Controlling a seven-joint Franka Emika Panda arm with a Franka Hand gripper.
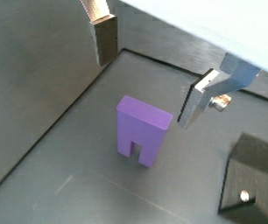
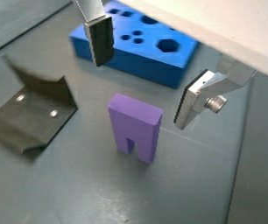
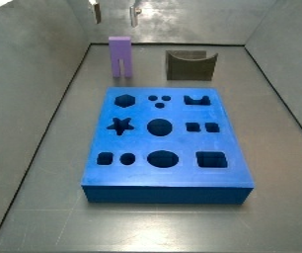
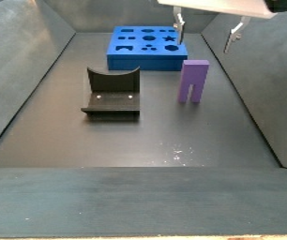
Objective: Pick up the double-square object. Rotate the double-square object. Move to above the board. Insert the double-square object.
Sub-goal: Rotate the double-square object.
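The double-square object (image 1: pixel 143 131) is a lavender block that stands upright on the dark floor, with a narrow slot in its lower end. It shows in both wrist views (image 2: pixel 137 131) and both side views (image 3: pixel 120 57) (image 4: pixel 194 82). My gripper (image 1: pixel 148 74) (image 2: pixel 146 74) hangs above the block, open and empty, with one finger on each side and clear of it. In the side views the gripper (image 3: pixel 114 12) (image 4: pixel 205 30) is at the upper edge. The board (image 2: pixel 130 44) (image 3: pixel 161 133) (image 4: pixel 146 47) is a bright-blue slab with dark cutouts, lying flat beside the block.
An olive-grey U-shaped holder (image 3: pixel 189 65) (image 4: pixel 111 97) (image 2: pixel 31 109) (image 1: pixel 259 175) stands on the floor next to the block. Grey walls enclose the floor on all sides.
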